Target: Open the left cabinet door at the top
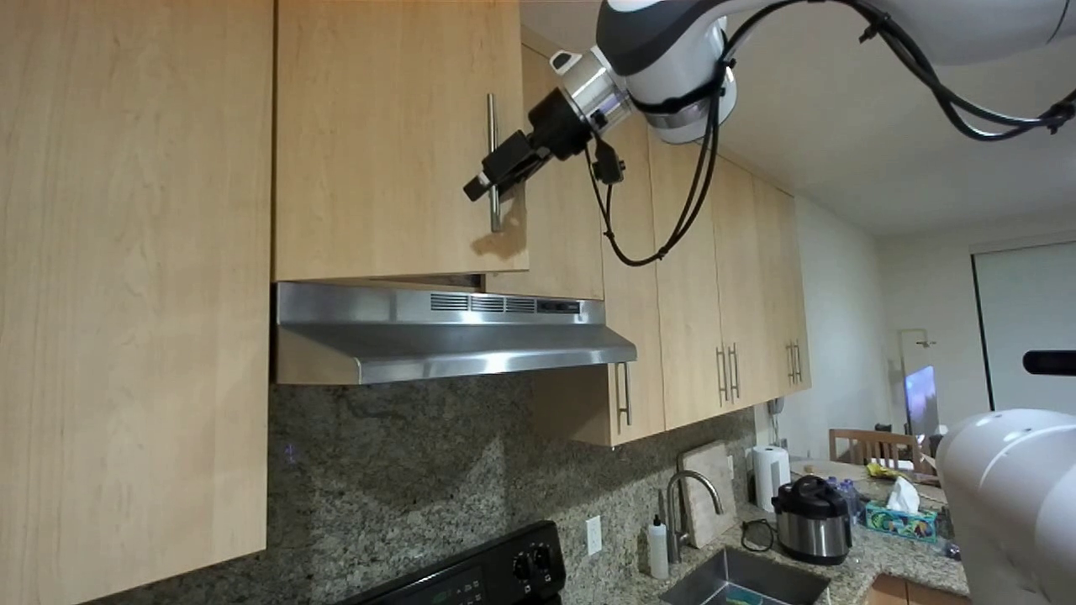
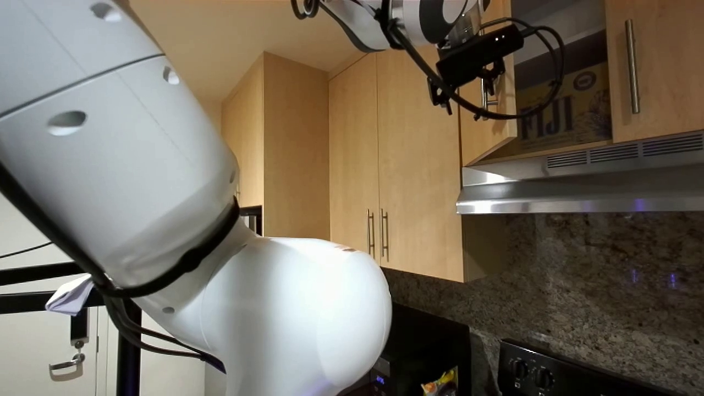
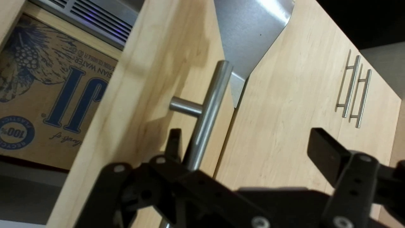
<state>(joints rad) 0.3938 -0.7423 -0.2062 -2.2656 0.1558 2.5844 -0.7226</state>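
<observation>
Gripper (image 3: 248,147) nearest, jaws spread, left cabinet door (image 3: 148,104) ajar, handle (image 3: 207,117) part-hidden behind finger (image 3: 173,145), far carton (image 2: 580,118) part-obscured, "FIJI" legible

The rounded white arm (image 2: 165,181) carries black cables (image 1: 661,254) and a black hand (image 3: 250,148) with silvery screws (image 3: 260,221).

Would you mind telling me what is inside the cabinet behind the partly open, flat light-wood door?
A brown cardboard box with blue FIJI lettering shows. The open door and its light-wood twin hide the box's ends; anything behind it cannot be seen.
</observation>
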